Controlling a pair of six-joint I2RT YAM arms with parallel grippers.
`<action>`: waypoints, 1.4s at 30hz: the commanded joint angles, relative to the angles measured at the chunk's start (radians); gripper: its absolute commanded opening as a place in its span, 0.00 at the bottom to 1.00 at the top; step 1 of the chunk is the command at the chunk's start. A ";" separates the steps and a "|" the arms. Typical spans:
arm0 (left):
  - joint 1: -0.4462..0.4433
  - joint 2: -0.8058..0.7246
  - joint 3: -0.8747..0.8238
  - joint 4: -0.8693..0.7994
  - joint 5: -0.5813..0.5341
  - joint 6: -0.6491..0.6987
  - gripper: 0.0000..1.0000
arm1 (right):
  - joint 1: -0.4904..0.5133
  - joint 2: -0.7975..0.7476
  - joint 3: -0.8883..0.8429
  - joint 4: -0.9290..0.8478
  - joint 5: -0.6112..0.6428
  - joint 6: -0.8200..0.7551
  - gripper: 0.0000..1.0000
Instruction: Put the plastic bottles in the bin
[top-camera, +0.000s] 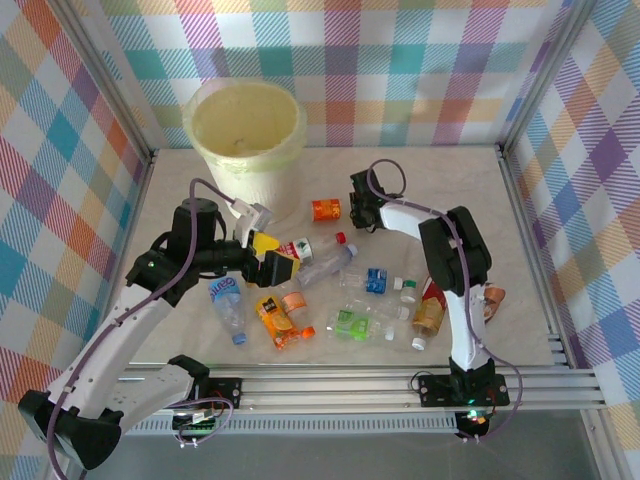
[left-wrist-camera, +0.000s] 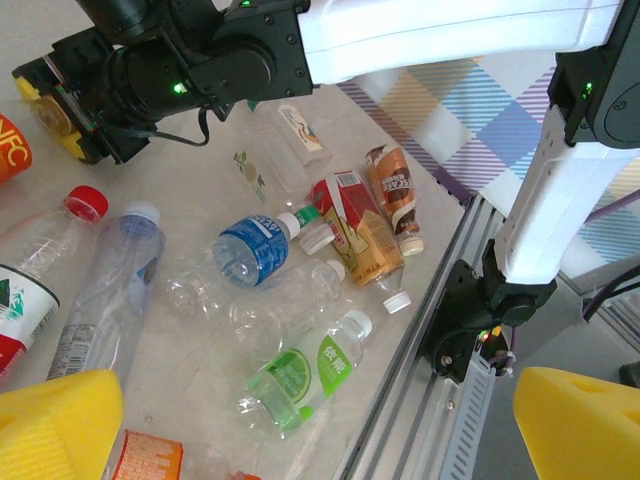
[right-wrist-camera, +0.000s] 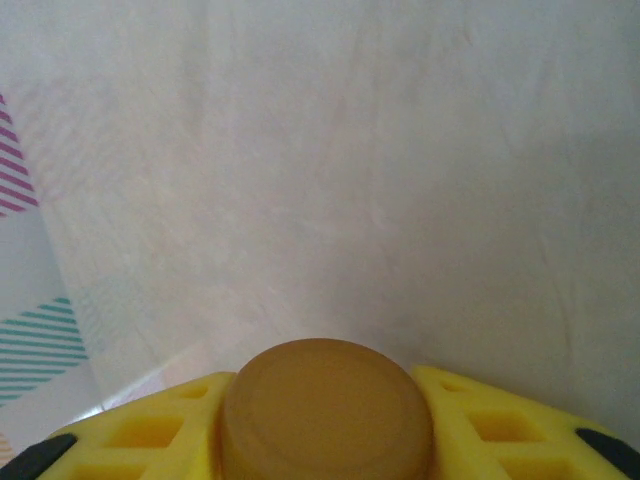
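Pointing end-on at the wrist — bottle (right-wrist-camera: 325, 415) in right hand (right-wrist-camera: 320, 385).

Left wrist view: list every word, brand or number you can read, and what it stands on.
"FC": white letters, cut off by the frame edge, on the orange-labelled plastic bottle.
Blue-labelled clear plastic bottle: white script, too blurred to read.
Green-labelled clear plastic bottle: white characters, too small to read.
Brown-labelled plastic bottle: lettering blurred.
Red-labelled plastic bottle: print unreadable.
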 joint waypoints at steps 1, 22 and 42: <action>-0.013 -0.004 -0.006 -0.015 -0.006 0.002 1.00 | -0.039 -0.027 0.020 0.056 0.002 -0.063 0.44; -0.062 0.076 0.088 -0.078 -0.098 -0.032 1.00 | -0.163 -0.465 -0.170 -0.020 -0.248 -0.778 0.42; -0.339 0.328 0.100 0.379 -0.242 -0.287 1.00 | -0.071 -0.936 -0.223 -0.369 -0.364 -1.324 0.44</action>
